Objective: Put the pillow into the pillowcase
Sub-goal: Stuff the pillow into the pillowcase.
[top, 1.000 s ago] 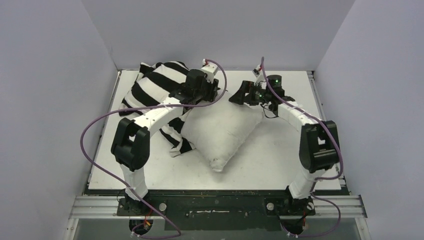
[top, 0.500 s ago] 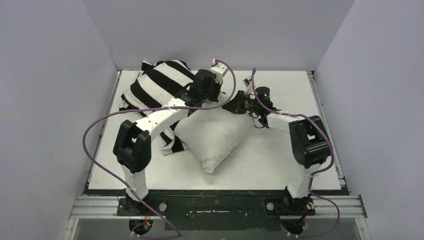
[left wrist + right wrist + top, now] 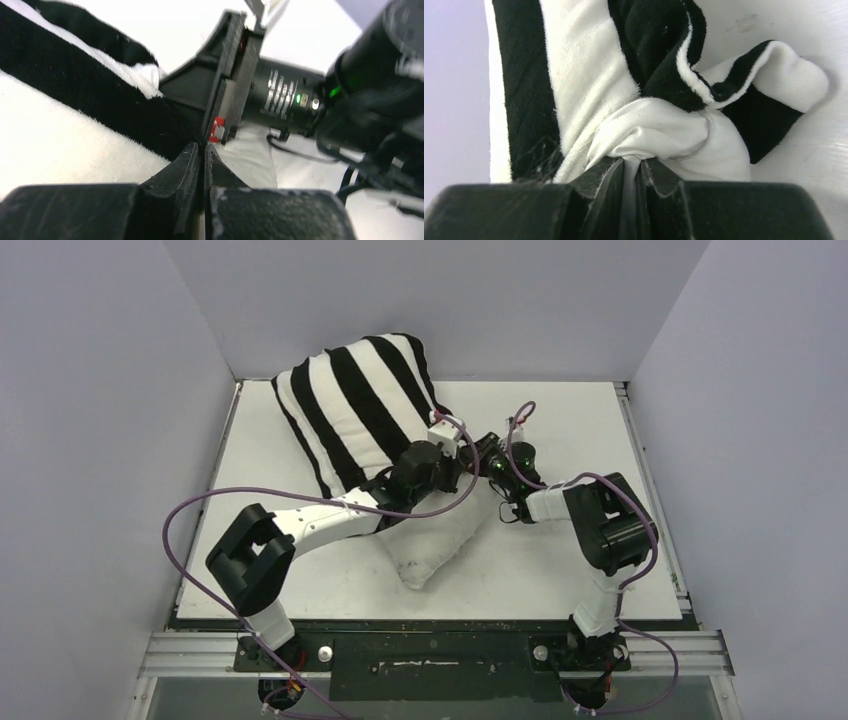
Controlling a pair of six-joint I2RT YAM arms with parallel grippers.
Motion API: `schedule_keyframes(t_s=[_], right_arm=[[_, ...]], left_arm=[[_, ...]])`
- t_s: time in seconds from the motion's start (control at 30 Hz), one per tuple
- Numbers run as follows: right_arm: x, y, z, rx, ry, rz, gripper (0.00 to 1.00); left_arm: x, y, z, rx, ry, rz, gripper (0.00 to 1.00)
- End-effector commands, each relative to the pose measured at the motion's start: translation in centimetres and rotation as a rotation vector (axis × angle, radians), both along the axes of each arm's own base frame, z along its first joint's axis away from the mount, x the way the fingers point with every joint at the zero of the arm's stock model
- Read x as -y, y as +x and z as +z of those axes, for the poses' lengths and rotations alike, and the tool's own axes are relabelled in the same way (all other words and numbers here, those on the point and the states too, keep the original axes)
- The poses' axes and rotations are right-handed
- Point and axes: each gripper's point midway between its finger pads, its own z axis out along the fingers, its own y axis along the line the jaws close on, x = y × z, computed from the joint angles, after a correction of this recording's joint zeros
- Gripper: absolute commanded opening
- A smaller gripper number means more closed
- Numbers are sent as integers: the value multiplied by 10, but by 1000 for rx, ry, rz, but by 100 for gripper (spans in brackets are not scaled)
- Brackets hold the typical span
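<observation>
The left pincer point(image 3: 202, 150) is closed tight, its two black fingers pressed together with only a hairline between them. A black stripe of the thin, soft, black-and-white striped pillowcase point(image 3: 350, 400) runs right into its tips, so it pinches that cloth's edge. The right pincer point(image 3: 630, 167) stands very narrow, clamped on a bunched knot of smooth plain white cloth, apparently the far corner of the plump, off-white rectangular pillow point(image 3: 440, 540). Striped folds wrap round that knot from behind. The two pincers meet almost tip to tip near the middle of the white worktop point(image 3: 570, 430), with the right arm's black wrist housing point(image 3: 290, 95) just beyond the left fingers. From there the pillowcase stands raised toward the far left, against the pale grey back wall point(image 3: 450, 300). The pillow lies on the worktop nearer than the pincers, one corner pointing at the near edge, its far part hidden under both arms. A purple cable point(image 3: 190, 510) loops out to the left of the left arm.
</observation>
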Motion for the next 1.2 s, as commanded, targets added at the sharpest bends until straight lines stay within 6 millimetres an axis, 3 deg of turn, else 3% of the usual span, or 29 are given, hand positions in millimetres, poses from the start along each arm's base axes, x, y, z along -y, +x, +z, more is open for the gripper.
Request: schedule_keyframes(t_s=[0.0,0.07,0.17,0.27,0.4,0.57,0.67,0.8,0.97,1.17], right_arm=[[31,42,38,116,157,-313,0],[28,39,38,132,119,-268,1],[30,30,37,141,9,-202,20],[51,15,42,130,-133,-196,43],[73,0,52,132,-358,-141,67],[72,-14,94,180,-501,-79,86],[50,-24,120,245,-560,-43,98],[3,-48,139,340,-675,36,100],[-63,-75,139,459,-844,139,100],[-132,-89,119,551,-1027,236,100]], left_arm=[[53,-29,49,-41,-293,-249,0],[41,-11,63,-35,-320,-233,2],[11,16,92,-6,-288,-176,23],[-36,33,111,21,-222,-91,38],[-108,36,133,20,-244,27,47],[-203,30,111,-64,-282,251,47],[-248,25,76,-134,-302,374,46],[-286,19,38,-203,-408,457,45],[-306,16,-7,-268,-465,522,47],[-319,17,-29,-278,-504,609,50]])
